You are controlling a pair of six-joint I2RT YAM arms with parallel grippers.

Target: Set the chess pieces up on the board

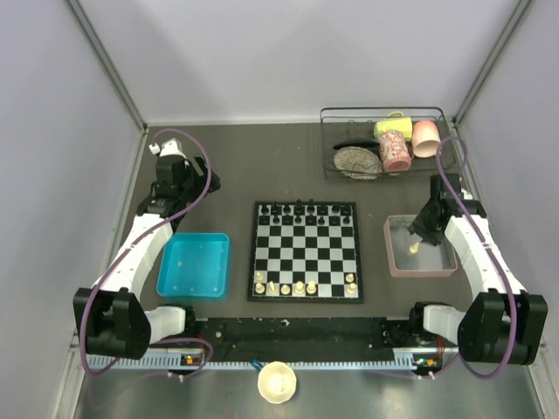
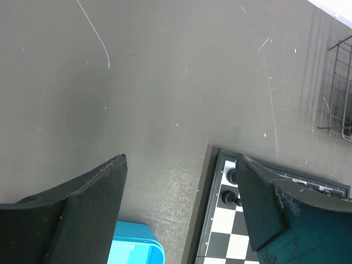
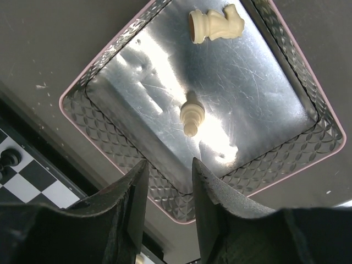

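From above, the board (image 1: 305, 251) lies mid-table, with cream chess pieces (image 1: 300, 286) on its near row and the pinkish tray (image 1: 420, 273) just to its right. In the left wrist view, the left gripper (image 2: 181, 159) is spread wide and empty, with a board corner beside one finger. In the right wrist view, the right gripper (image 3: 169, 165) hangs over the tray's rim, its fingers slightly apart and holding nothing; a pawn (image 3: 192, 116) and a lying knight (image 3: 216, 25) are beyond its tips.
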